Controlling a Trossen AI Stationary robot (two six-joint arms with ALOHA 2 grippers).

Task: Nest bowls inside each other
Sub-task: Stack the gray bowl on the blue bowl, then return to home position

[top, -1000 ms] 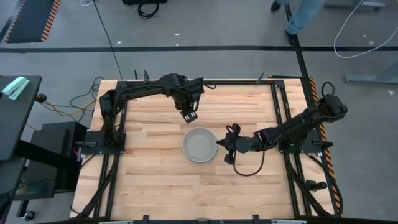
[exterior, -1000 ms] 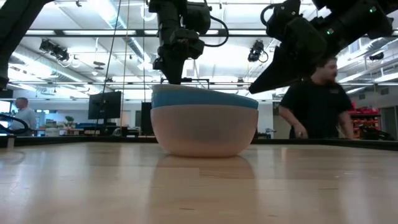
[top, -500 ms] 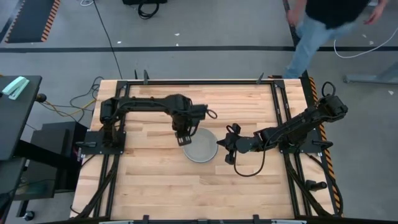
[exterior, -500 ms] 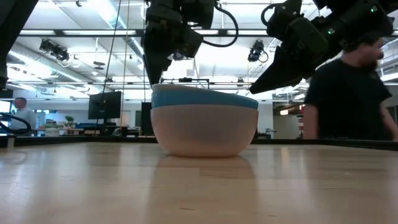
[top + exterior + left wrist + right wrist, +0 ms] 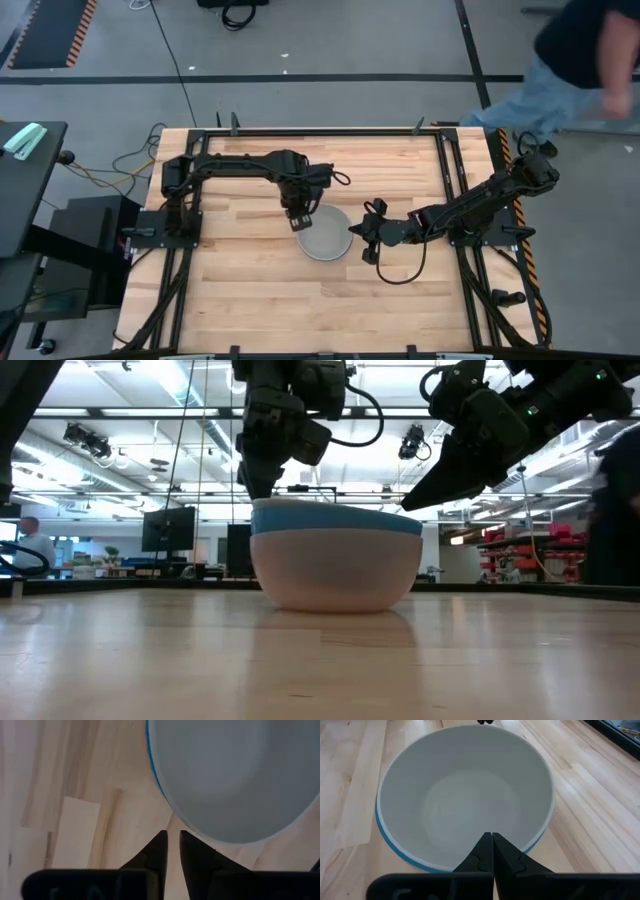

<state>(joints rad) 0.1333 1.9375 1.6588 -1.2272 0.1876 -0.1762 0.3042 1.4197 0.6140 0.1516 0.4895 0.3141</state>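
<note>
bowls: all three stacked mid-table. grey-white bowl [image 5: 323, 234] on top, blue bowl [image 5: 335, 522] showing as a rim band under it, salmon bowl [image 5: 335, 570] at the bottom, sitting on the table [image 5: 250, 290].
step: nesting looks done; this reads as final seating or checking the stack, judging by how the rims sit.
next move: probably a light nudge or press at the rim if any bowl sits uneven, then both arms back off. Stack's top looks tilted in the low view, higher on the left.
left gripper [image 5: 300, 221]: fingers nearly together, holding nothing, tips at the stack's rim on the left arm's side, just beside it; contact unclear.
right gripper [image 5: 352, 229]: fingers closed, empty, tips just beside the opposite rim, low and aimed into the bowl.
background: person [image 5: 570, 60] walking past beyond the table.
</note>
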